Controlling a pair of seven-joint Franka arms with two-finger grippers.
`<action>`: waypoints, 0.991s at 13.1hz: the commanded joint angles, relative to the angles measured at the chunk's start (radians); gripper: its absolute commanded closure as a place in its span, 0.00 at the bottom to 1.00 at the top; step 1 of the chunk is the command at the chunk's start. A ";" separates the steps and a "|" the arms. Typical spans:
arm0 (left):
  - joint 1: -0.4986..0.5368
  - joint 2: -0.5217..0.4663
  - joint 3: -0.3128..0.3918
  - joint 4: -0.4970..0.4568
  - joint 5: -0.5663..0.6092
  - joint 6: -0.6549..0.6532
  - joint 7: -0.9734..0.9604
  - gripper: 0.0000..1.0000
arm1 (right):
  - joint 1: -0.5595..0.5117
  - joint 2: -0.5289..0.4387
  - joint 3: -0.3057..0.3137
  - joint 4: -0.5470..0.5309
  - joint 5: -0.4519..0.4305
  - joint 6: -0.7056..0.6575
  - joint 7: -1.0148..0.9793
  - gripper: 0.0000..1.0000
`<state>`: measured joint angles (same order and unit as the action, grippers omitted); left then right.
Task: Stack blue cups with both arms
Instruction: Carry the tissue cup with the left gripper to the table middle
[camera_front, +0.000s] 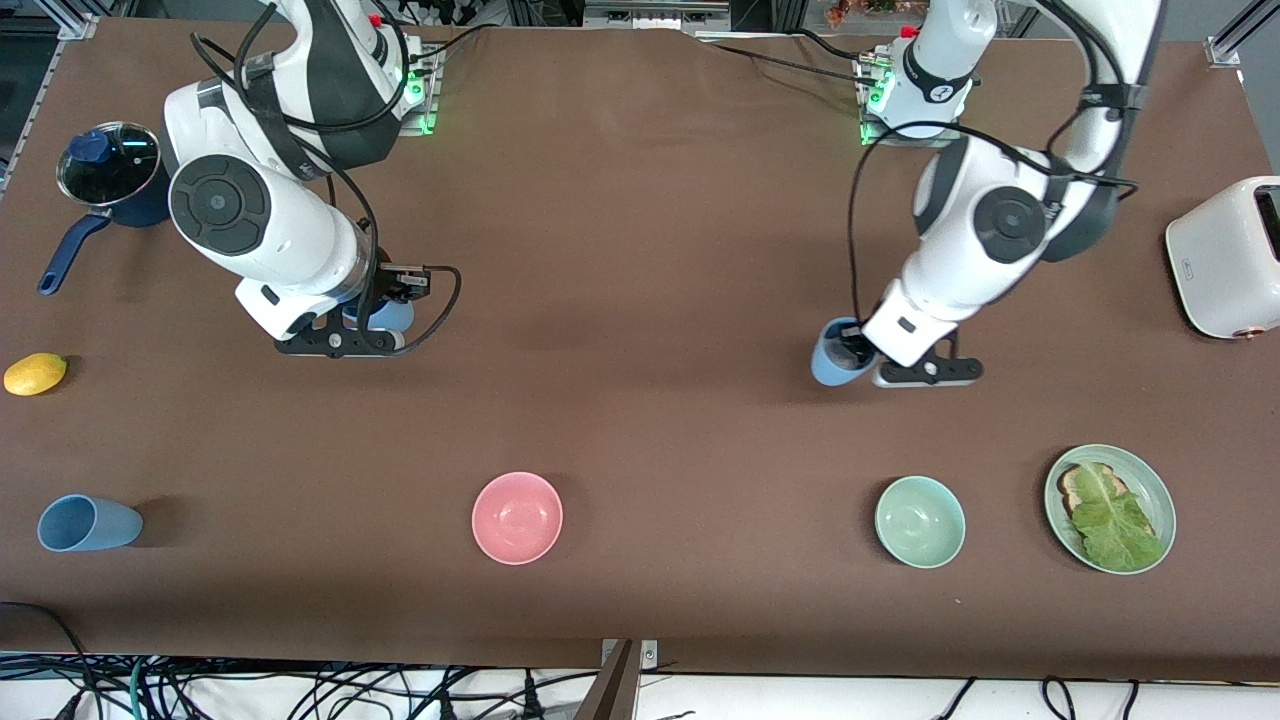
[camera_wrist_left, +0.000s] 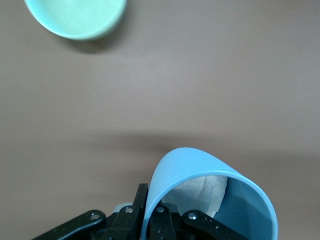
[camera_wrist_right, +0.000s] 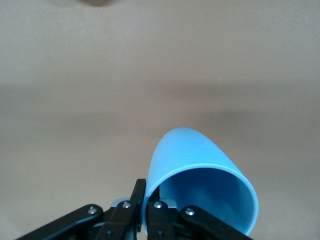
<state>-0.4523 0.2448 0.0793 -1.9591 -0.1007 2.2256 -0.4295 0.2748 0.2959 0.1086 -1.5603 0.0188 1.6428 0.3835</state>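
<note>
Each hand, left hand (camera_wrist_left: 150, 220) and right hand (camera_wrist_right: 142, 220), was clamped on a blue cup's (camera_wrist_left: 210, 195) rim (light, stiff, probably slippery).

The right arm (camera_front: 260, 230) hides most of its blue cup (camera_front: 392, 316). The toaster (camera_front: 1225, 255) is cut off at the frame's edge. Something white, perhaps crumpled paper (camera_wrist_left: 202, 192), sits inside the left cup (camera_wrist_left: 210, 200).
</note>
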 joint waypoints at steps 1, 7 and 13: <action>-0.107 0.042 0.024 0.060 0.009 -0.024 -0.176 1.00 | 0.000 0.008 0.003 0.028 0.012 -0.023 0.005 1.00; -0.258 0.220 0.020 0.216 0.015 0.003 -0.458 1.00 | 0.001 0.008 0.003 0.028 0.012 -0.023 0.005 1.00; -0.301 0.375 0.020 0.325 -0.002 0.075 -0.546 1.00 | 0.001 0.008 0.003 0.028 0.012 -0.023 0.005 1.00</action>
<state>-0.7411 0.5619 0.0815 -1.6902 -0.1007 2.2826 -0.9557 0.2758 0.2959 0.1091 -1.5601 0.0189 1.6428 0.3835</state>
